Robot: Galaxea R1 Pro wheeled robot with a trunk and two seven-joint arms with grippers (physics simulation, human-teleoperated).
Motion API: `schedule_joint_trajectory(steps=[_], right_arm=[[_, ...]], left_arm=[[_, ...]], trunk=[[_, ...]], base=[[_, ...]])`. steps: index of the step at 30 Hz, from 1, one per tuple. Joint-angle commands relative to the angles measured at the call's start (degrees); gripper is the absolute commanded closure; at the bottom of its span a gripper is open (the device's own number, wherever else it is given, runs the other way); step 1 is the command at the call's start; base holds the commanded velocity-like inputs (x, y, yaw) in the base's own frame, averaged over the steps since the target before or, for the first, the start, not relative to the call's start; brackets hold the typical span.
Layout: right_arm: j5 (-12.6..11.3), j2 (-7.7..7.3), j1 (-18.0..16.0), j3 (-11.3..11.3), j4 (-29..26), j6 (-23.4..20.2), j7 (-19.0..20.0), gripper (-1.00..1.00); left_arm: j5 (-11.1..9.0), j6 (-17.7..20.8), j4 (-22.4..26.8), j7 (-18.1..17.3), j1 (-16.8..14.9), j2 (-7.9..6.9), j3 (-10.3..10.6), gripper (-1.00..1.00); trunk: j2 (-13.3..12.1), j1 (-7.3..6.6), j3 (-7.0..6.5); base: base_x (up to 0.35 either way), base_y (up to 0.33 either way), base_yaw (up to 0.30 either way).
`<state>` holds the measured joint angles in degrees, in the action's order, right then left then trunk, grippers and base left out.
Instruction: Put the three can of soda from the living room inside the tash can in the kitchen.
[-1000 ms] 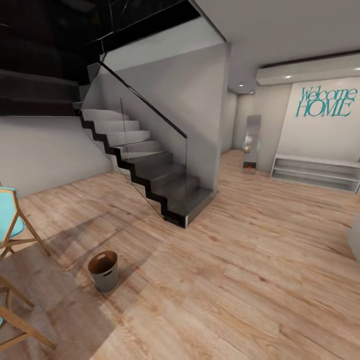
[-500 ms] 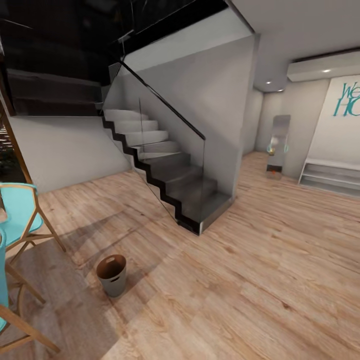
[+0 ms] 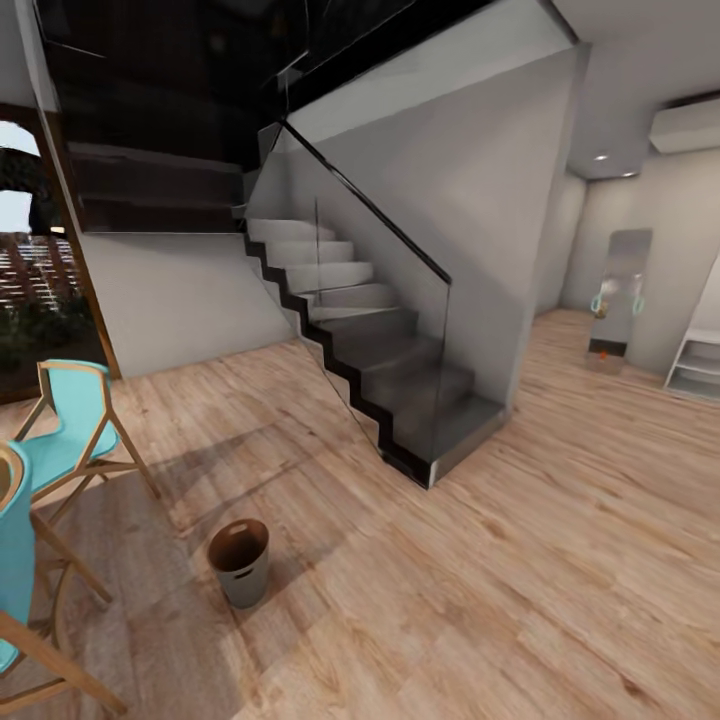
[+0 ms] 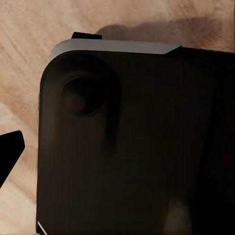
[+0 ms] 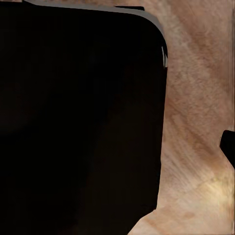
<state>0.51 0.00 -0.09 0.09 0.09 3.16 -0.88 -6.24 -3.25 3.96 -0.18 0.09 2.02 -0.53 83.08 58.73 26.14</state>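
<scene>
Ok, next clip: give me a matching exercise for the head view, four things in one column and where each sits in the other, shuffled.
Things:
1. bin
2. staircase
3. turquoise chair
4. standing mirror

Places:
A. far right, against the back wall
B. middle, behind a glass railing
C. left edge, wooden legs on the floor
D. lower left, upright on the wood floor

Pairs: 1-D, 2-B, 3-C, 4-A

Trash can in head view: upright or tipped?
Upright. The trash can stands on the wood floor, its round rim facing up, beside the turquoise chairs.
</scene>
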Motion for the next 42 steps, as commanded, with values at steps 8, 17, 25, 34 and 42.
schedule_joint_trajectory(steps=[8, 17, 25, 34, 42], right_arm=[[0.0, 0.0, 0.0, 0.0, 0.0, -0.1, 0.0, -1.0], [0.0, 0.0, 0.0, 0.0, 0.0, -0.1, 0.0, -1.0], [0.0, 0.0, 0.0, 0.0, 0.0, -0.1, 0.0, -1.0], [0.0, 0.0, 0.0, 0.0, 0.0, -0.1, 0.0, -1.0], [-0.1, 0.0, 0.0, 0.1, 0.0, -0.1, 0.0, -1.0]], left_arm=[[0.0, 0.0, 0.0, 0.0, 0.0, 0.0, 0.0, -1.0], [0.0, -0.1, 0.0, 0.0, 0.0, -0.06, 0.0, -1.0], [0.0, -0.9, 0.0, 0.0, 0.0, -0.09, 0.0, -1.0], [0.0, -1.1, 0.0, 0.0, 0.0, -0.09, 0.0, -1.0], [-0.1, -1.1, 0.0, 0.0, 0.0, -0.09, 0.0, -1.0]], trunk=[[0.0, 0.0, 0.0], [0.0, 0.0, 0.0], [0.0, 0.0, 0.0], [0.0, 0.0, 0.0], [0.0, 0.0, 0.0]], base=[[0.317, -0.138, 0.247], [0.317, -0.138, 0.238], [0.317, -0.137, 0.227], [0.309, -0.136, 0.225], [0.223, -0.094, 0.184]])
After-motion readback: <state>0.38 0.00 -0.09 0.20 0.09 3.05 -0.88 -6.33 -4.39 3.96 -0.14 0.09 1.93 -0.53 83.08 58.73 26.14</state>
